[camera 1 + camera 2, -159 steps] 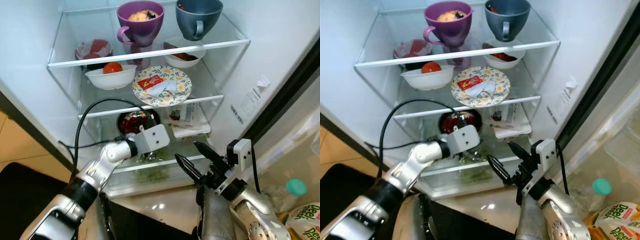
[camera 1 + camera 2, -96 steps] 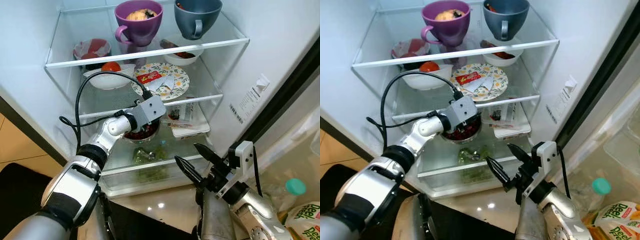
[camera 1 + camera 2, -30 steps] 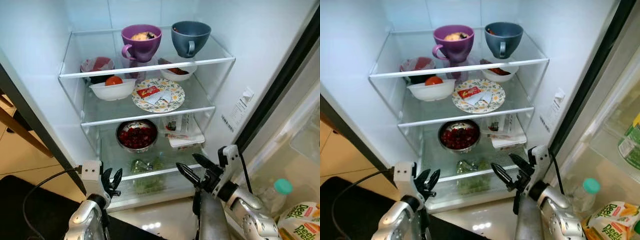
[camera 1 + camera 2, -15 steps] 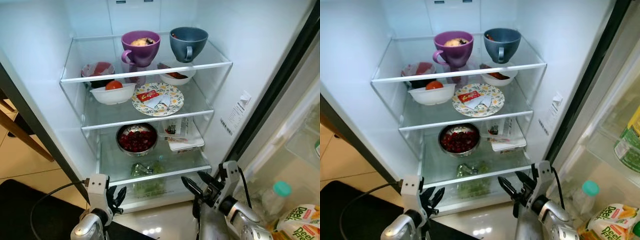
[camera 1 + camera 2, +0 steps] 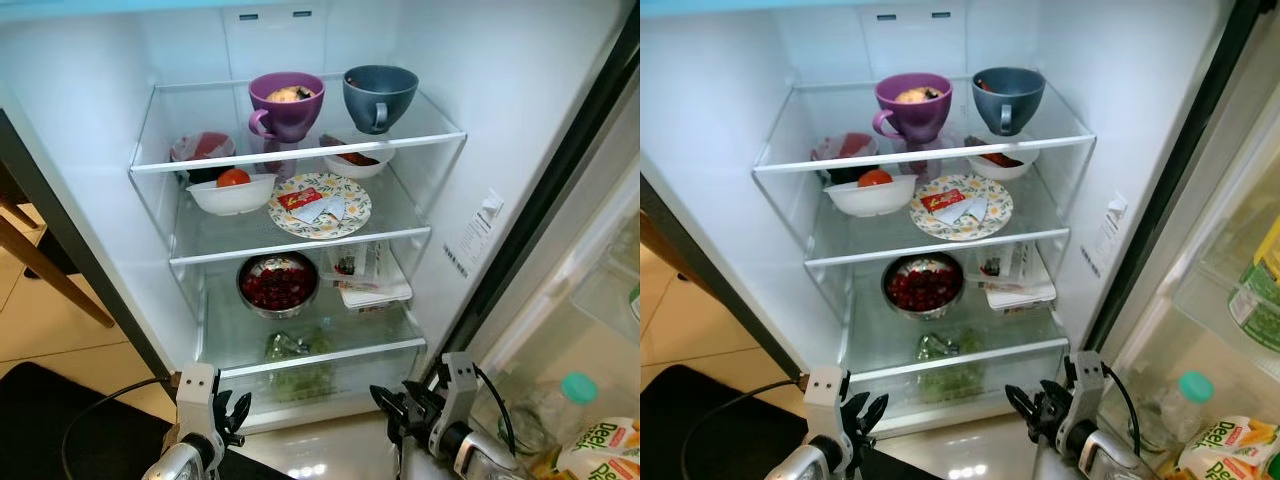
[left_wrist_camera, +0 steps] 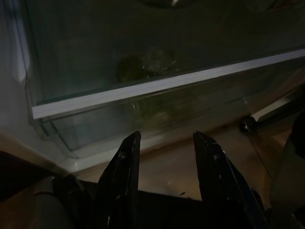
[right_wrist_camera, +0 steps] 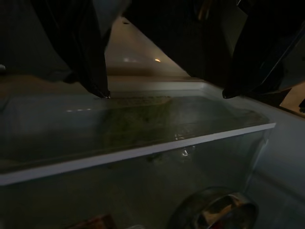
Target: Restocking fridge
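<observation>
Nearest the camera, the left gripper (image 5: 232,412) and the right gripper (image 5: 392,402) were held low in front of the open fridge (image 5: 90,190), in front of its bottom drawer. In the wrist views each pair of long black fingers was seen spread apart with nothing between them; the left wrist view showed its tapering fingers (image 6: 123,181) against a white-edged glass shelf front (image 6: 157,86) and pale floor, detail lost in the head views. Through the clear drawer a blurred mass of leafy greens (image 5: 290,350) was made out. The right wrist view, very dark, caught the rounded rim of a steel bowl (image 7: 217,210) from above.

From the head views, that shiny metal bowl (image 5: 278,284), filled with dark red berries, was set on the lowest glass shelf, with a flat stack of printed packets (image 5: 368,272) just beside it on the right. On the middle shelf a round flowered plate (image 5: 322,205) carried small sachets, a white bowl (image 5: 230,194) holding a tomato stood to its left, and a covered dish (image 5: 200,150) and another white bowl (image 5: 355,158) were placed behind. On the top shelf a wide purple cup (image 5: 285,102) with food inside and a grey-blue cup (image 5: 380,95) stood side by side. On the robot's right, in the door, a bottle with a green cap (image 5: 575,395) and a printed carton (image 5: 600,448) were seen.
</observation>
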You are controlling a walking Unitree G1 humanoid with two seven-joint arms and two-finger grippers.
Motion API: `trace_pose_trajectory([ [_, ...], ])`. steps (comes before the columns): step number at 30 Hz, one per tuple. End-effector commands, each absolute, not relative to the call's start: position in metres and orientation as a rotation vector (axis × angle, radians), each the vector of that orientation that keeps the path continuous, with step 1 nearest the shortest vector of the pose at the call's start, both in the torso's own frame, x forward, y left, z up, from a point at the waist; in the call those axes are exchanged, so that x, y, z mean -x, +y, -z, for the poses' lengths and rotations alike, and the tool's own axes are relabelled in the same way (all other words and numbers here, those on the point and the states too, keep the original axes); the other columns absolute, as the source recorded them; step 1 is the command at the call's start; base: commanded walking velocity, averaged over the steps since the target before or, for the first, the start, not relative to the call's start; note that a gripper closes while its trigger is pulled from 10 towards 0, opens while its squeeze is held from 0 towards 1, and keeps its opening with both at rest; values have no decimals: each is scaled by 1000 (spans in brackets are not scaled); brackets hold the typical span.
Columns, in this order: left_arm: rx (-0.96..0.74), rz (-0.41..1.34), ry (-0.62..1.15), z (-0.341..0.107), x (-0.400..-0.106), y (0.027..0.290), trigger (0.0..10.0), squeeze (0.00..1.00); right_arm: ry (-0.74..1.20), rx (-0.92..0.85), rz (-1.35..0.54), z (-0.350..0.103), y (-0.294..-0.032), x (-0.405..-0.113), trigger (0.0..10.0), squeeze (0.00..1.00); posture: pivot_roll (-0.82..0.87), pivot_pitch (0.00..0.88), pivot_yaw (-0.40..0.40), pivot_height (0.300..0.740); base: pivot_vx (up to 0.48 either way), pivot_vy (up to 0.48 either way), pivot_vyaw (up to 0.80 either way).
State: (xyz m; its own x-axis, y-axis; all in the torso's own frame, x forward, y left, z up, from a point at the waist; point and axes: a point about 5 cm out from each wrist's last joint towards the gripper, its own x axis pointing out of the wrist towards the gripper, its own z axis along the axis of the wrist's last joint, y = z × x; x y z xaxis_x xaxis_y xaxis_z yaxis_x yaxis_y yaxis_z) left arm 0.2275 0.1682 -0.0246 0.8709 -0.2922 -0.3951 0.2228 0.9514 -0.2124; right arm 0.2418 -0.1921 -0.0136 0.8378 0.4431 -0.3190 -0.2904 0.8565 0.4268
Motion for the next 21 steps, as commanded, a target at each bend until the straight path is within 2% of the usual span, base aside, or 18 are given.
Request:
trace_pose_trajectory([
  [1,132,257,465,29,-222,179,10000,0,468,-407,-357,26,-196,-229,10000,0,-21,75,23,474,0,0,0],
  [12,85,233,580,51,-202,187,10000,0,601,-419,-287,47,-200,-211,10000,0,-33,59,16,489,0,0,0],
  [21,85,198,632,59,-191,193,10000,0,596,-446,-243,50,-206,-206,10000,0,-31,58,12,494,0,0,0],
])
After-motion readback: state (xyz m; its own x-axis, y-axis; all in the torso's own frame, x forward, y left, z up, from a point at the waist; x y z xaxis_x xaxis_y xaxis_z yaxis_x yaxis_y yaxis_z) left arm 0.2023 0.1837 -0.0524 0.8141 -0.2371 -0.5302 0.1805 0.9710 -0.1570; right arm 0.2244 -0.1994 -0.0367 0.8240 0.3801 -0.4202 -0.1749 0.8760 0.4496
